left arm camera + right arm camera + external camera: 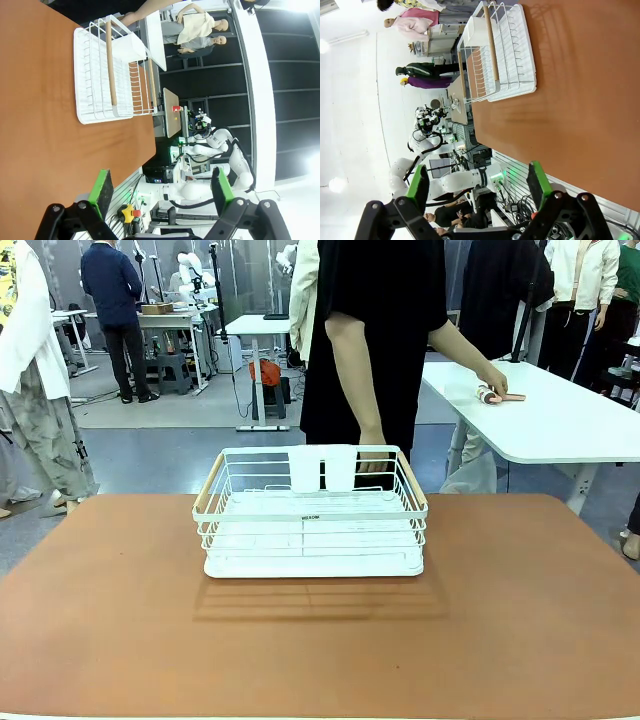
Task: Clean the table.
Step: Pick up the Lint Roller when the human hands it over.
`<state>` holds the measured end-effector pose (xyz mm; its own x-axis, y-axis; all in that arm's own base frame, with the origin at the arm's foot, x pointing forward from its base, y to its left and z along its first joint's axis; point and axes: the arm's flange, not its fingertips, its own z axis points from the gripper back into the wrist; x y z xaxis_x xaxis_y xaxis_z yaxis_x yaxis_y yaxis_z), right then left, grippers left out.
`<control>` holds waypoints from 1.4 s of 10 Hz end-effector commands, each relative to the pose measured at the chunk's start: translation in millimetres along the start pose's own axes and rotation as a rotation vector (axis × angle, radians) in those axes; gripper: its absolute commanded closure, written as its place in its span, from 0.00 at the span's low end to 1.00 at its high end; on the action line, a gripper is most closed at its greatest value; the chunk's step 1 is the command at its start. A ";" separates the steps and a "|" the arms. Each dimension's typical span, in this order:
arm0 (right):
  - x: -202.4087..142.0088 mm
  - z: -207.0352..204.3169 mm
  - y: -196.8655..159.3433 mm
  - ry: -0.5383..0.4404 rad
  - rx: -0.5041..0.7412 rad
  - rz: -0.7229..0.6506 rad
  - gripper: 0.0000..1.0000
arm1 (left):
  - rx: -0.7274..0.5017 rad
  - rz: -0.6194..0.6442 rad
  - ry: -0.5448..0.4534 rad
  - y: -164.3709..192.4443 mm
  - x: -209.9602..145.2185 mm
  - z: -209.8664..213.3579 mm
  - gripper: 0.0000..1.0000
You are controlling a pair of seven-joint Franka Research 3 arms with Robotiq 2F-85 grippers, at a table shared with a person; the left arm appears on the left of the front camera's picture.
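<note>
The white wire basket stands on the table, whose terracotta top spreads bare to both sides of the basket and widely on its near side, with only a narrow strip behind it. The basket sits on a white tray and has a wooden handle along each short side, with two white holders hung inside its far wall. A person in black stands just behind the basket with one hand down at its far rim; the other hand reaches to a white table beyond the basket and to its right in the front view, beside a small pinkish thing that is too small to make out, perhaps a cloth. In the left wrist view the left gripper is on the near side of the basket, well apart from it, its green pads spread wide with nothing held between them. In the right wrist view the right gripper is likewise well short of the basket, jaws wide apart and gripping nothing
</note>
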<state>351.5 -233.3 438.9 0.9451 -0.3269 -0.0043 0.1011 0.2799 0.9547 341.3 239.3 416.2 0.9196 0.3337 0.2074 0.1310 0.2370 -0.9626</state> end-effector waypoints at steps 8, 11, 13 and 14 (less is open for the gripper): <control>-0.5 0.9 1.4 0.000 0.010 0.006 0.00 | -0.008 -0.003 -0.005 -0.5 -1.9 1.8 0.00; -0.5 0.9 1.4 0.000 0.010 0.006 0.00 | -0.008 -0.003 -0.005 -0.5 -1.9 1.8 0.00; -0.5 0.9 1.4 0.000 0.010 0.006 0.00 | -0.008 -0.003 -0.005 -0.5 -1.9 1.8 0.00; -0.5 0.9 1.4 0.000 0.010 0.006 0.00 | -0.008 -0.003 -0.005 -0.5 -1.9 1.8 0.00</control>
<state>351.5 -233.3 438.9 0.9451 -0.3267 -0.0043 0.1011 0.2800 0.9547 341.4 239.2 416.2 0.9197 0.3335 0.2073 0.1310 0.2373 -0.9626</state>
